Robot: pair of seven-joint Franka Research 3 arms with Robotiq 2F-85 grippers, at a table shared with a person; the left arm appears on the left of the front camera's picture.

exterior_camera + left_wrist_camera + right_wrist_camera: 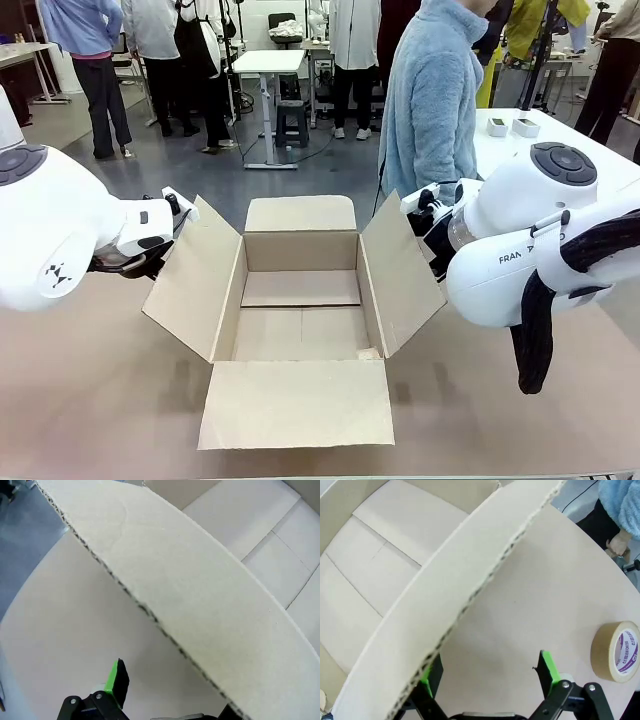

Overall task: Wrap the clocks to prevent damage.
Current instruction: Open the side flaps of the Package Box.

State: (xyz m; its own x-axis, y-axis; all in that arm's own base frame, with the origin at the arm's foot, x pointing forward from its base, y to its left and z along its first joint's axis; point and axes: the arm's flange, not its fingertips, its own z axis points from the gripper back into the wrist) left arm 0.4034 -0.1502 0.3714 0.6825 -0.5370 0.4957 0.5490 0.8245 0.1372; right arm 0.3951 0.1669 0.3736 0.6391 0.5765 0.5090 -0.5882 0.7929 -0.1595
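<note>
- L gripper (172, 695) spread, prob. straddling box (300, 250) left flap (195, 275); far finger hidden.
- R gripper (490, 672) spread astride right flap (400, 270).
- Clocks: whereabouts can't tell; box floor bare.
- Best approach: pinch flaps gently, splay outward.

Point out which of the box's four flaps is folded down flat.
The near flap, on the robot's side, lying on the table. The left flap and right flap slant upward, and the far flap stands raised.
</note>
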